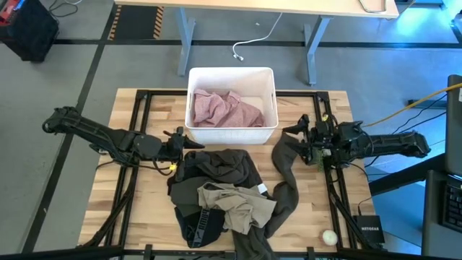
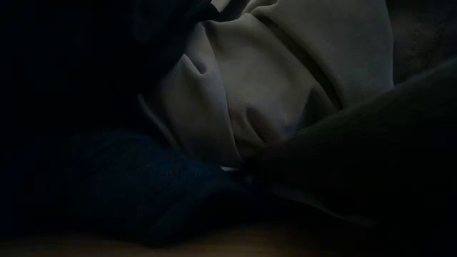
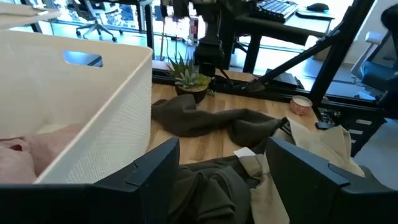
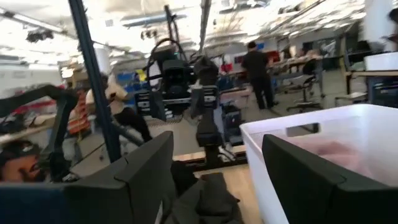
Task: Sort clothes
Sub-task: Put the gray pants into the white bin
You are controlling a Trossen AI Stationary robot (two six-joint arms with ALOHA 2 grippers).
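A pile of clothes lies on the table's near middle: an olive-brown piece, a khaki piece on top of it, and a black piece at the near left. A long olive piece trails toward the right. A pink striped shirt lies in the white bin. My left gripper is open and empty by the bin's near left corner, at the pile's far edge. My right gripper is open and empty by the bin's near right corner. The low view shows only khaki and dark cloth up close.
The bin stands at the table's far middle, between the two grippers. A small potted plant stands by the right arm. A small round white thing and a black box lie at the near right corner. People show in the room beyond.
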